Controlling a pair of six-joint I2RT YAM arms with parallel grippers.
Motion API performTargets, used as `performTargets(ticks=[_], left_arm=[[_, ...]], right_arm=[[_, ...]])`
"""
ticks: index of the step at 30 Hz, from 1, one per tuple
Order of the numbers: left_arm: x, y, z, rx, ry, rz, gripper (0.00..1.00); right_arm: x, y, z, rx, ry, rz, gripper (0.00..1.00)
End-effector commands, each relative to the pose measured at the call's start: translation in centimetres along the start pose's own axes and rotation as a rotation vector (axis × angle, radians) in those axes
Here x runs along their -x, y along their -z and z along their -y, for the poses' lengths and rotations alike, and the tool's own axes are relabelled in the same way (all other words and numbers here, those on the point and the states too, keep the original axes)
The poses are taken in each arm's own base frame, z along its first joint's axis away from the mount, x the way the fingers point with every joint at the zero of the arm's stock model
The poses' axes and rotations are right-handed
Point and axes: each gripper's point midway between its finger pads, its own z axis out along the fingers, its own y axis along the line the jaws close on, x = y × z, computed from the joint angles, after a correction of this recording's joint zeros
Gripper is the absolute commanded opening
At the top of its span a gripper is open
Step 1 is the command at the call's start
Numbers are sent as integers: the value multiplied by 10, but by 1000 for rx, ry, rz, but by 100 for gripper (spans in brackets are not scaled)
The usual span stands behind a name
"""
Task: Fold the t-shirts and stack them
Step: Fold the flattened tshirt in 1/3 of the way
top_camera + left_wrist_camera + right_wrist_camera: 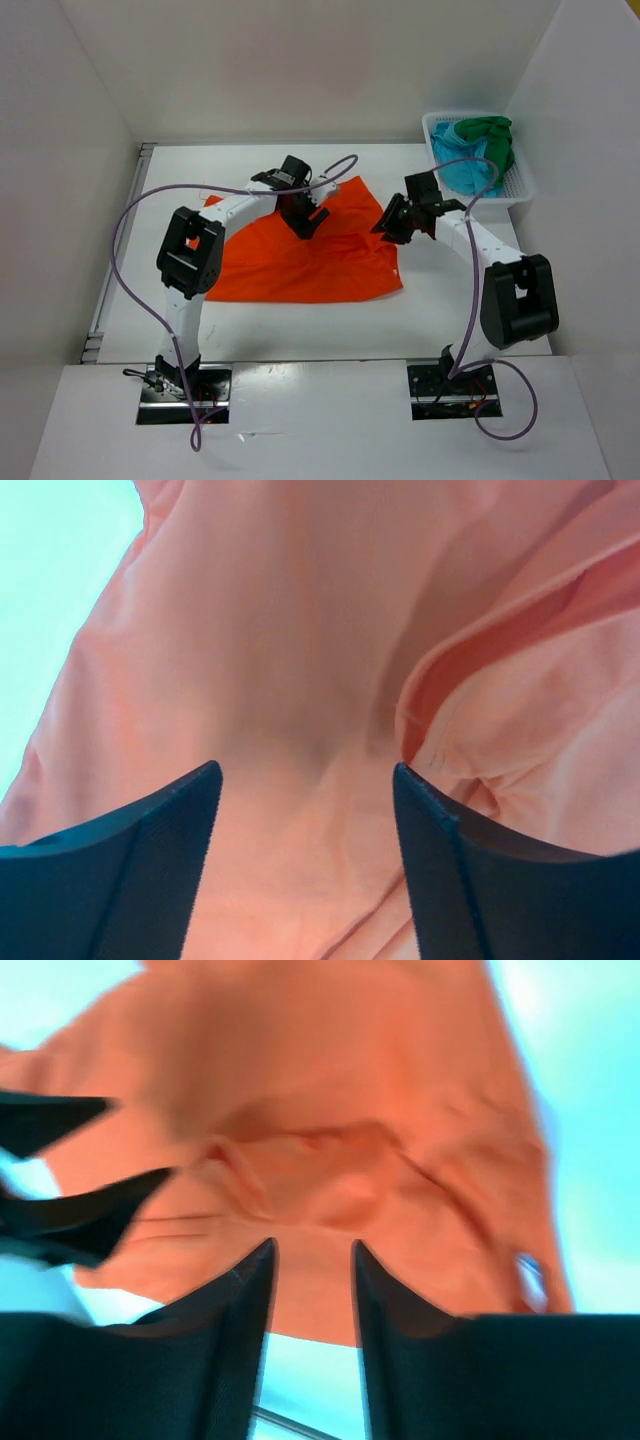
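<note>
The bright orange t-shirt (300,255) lies spread on the white table, wrinkled at its upper right. My left gripper (305,222) hangs over its upper middle, open and empty; in the left wrist view (305,780) the cloth (280,660) fills the frame and a folded hem sits by the right finger. My right gripper (392,228) is at the shirt's right edge, open and empty; the right wrist view (310,1255) shows orange cloth (330,1110) beyond the fingertips. The dark green t-shirt (493,135) and the turquoise t-shirt (467,172) lie bunched in the basket.
A white plastic mesh basket (525,185) stands at the back right of the table, against the right wall. White walls close in the left, back and right. The left arm's fingers (70,1190) show at the left of the right wrist view.
</note>
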Motion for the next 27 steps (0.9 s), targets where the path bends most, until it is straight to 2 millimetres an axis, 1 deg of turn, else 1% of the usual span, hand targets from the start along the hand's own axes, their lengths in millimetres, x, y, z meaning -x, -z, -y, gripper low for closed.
performTargets(ticks=[1, 2, 3, 4, 5, 6, 7, 9, 10, 11, 12, 13, 14, 15, 16, 17, 18, 20, 21, 22, 24, 25, 26, 27], left_arm=[[16, 39, -19, 22, 82, 59, 80], [19, 53, -23, 26, 101, 81, 81], [15, 62, -35, 38, 136, 90, 82], [8, 68, -40, 45, 154, 83, 84], [2, 77, -43, 55, 167, 84, 85], [-15, 82, -52, 70, 204, 54, 85], [-29, 87, -59, 96, 227, 28, 87], [-65, 95, -61, 104, 275, -29, 89], [-89, 104, -73, 124, 336, -50, 89], [-101, 117, -78, 146, 366, -44, 90], [-131, 117, -74, 135, 405, -95, 90], [-149, 123, -75, 140, 447, -116, 91], [-174, 138, -91, 200, 483, -137, 93], [-190, 143, -93, 221, 507, -160, 93], [-216, 141, -85, 212, 540, -209, 93], [-234, 150, -88, 235, 578, -220, 93], [-245, 152, -87, 247, 588, -236, 93], [-270, 148, -75, 233, 619, -283, 96], [-279, 148, -72, 236, 636, -302, 96], [-282, 146, -70, 232, 638, -306, 99], [-298, 147, -65, 236, 667, -339, 100], [-296, 149, -66, 242, 665, -333, 100], [-304, 150, -65, 251, 677, -353, 100], [-304, 155, -67, 272, 672, -355, 100]], right_arm=[[-23, 14, 40, -172, -57, -23, 46], [-32, 15, 52, -205, -75, -34, 51], [-33, 23, 53, -203, -89, -7, 55], [-39, 26, 60, -221, -109, -8, 58], [-53, 26, 72, -245, -147, -27, 60], [-59, 30, 73, -231, -164, -30, 61], [-74, 29, 80, -245, -189, -59, 61], [-87, 31, 79, -230, -202, -86, 61], [-96, 29, 84, -245, -211, -104, 61], [-102, 30, 81, -241, -221, -110, 61], [-104, 29, 85, -256, -231, -107, 61], [-106, 31, 90, -271, -243, -103, 61], [-114, 31, 98, -299, -267, -120, 59], [-111, 33, 100, -313, -273, -96, 57], [-112, 35, 100, -306, -281, -89, 54], [-116, 36, 107, -329, -301, -85, 49], [-118, 36, 112, -345, -301, -85, 45], [-130, 33, 125, -374, -318, -103, 36], [-132, 30, 129, -376, -335, -113, 34], [-133, 30, 136, -405, -345, -118, 32], [-130, 28, 138, -427, -339, -132, 32], [-122, 29, 136, -432, -333, -107, 32], [-117, 29, 134, -426, -340, -97, 32], [-117, 32, 136, -436, -338, -89, 34]])
